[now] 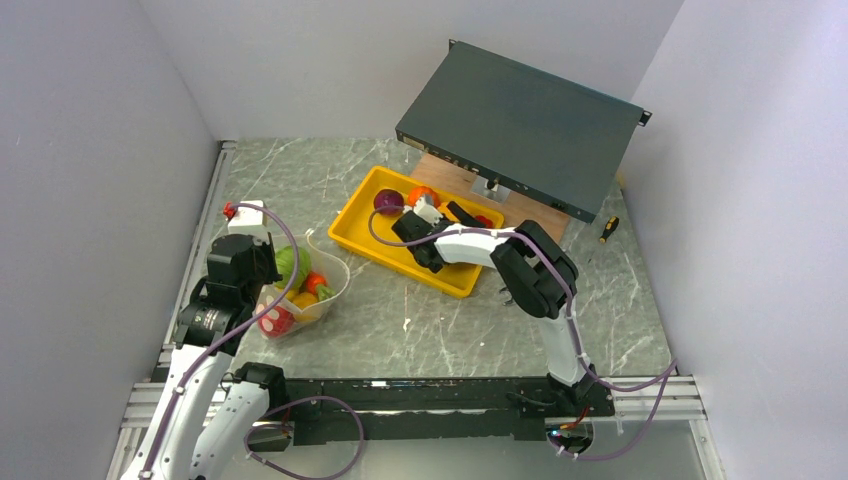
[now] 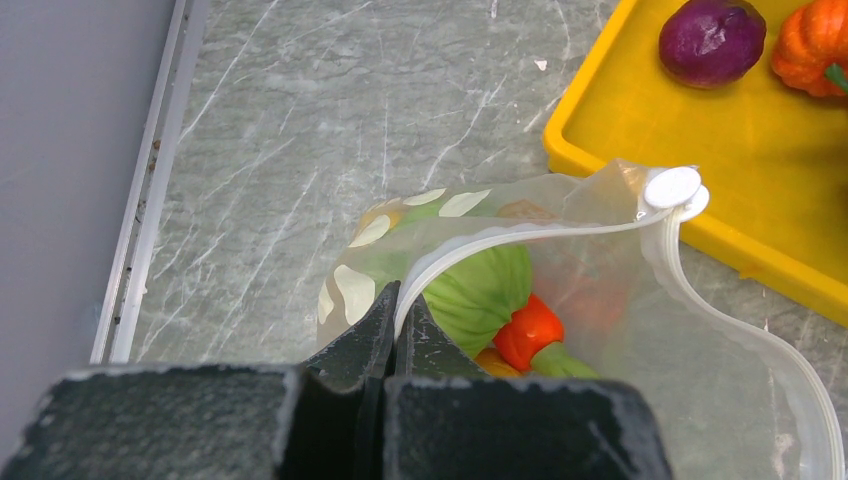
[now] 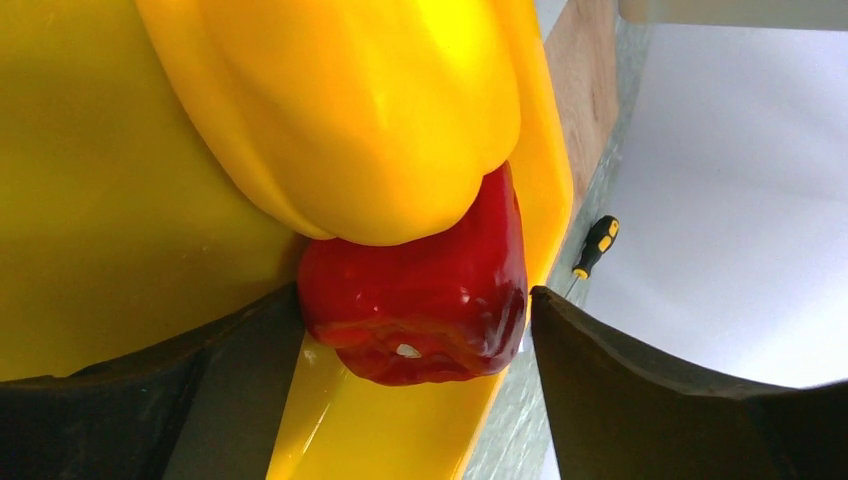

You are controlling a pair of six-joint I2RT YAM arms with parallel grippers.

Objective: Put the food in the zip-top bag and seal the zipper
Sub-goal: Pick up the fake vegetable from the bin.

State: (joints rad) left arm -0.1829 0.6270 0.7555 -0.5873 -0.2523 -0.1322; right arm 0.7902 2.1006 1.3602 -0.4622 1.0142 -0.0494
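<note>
Grey marbled table [image 1: 420,320] carries a rigid yellow tray [image 1: 362,226] and, nearby, a clear floppy zip-top bag [image 2: 600,290], its rim pinched tight by the left gripper [image 2: 395,320], while the right gripper [image 3: 412,312] spreads its jaws astride the tray's red toy pepper [image 3: 430,275], which, wedged against a yellow toy pepper [image 3: 360,110], could squirt loose.

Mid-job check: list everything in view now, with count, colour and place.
tray: one, yellow, mid-table
purple piece: one, purple, in tray
pumpkin: one, orange, in tray
yellow pepper: one, yellow, in tray
red pepper: one, red, beside yellow pepper
bag: one, clear, left of tray, open
bagged food: several, green, red, orange, in bag
screwdriver: one, black-yellow, right of tray
box: one, dark grey, at back
board: one, wooden, under box
table: one, grey marble
left gripper: one, black, shut on bag rim
right gripper: one, black, open around red pepper
</note>
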